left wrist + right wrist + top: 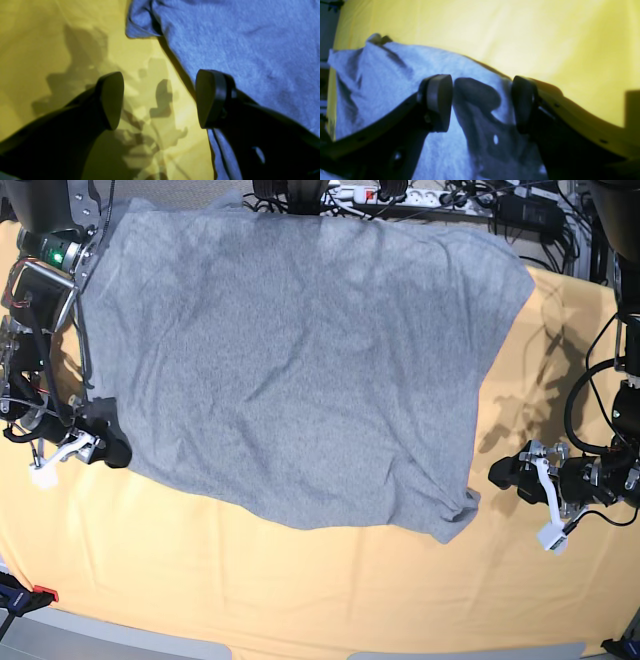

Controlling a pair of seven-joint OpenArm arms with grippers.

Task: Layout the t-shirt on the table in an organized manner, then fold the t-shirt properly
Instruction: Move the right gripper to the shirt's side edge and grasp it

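Heather-grey t-shirt (300, 370) spread nearly flat across the far half of the yellow-orange surface (300, 590), plain side up, mild creases throughout. Long axis hard to judge: spread somewhat wider across the base view than deep, far edge at the back rim of the surface, near edge slanting down from left to right, ending in a small bunched corner (455, 515) at lower right. Collar and sleeves not to be made out, so heading of the neck cannot be told. No lettering, brand or label readable in any view.

Left tool (160, 100) held well above bare cloth just beside the shirt's edge, one finger above yellow, the other above grey fabric (237, 45), jaws spread wide, nothing between them. Right tool (482, 102) at the shirt's opposite side, jaws likewise wide apart, hovering over grey fabric (382, 82) near its border with the yellow, gripping nothing. Cables and a power strip (400, 195) along the far rim.
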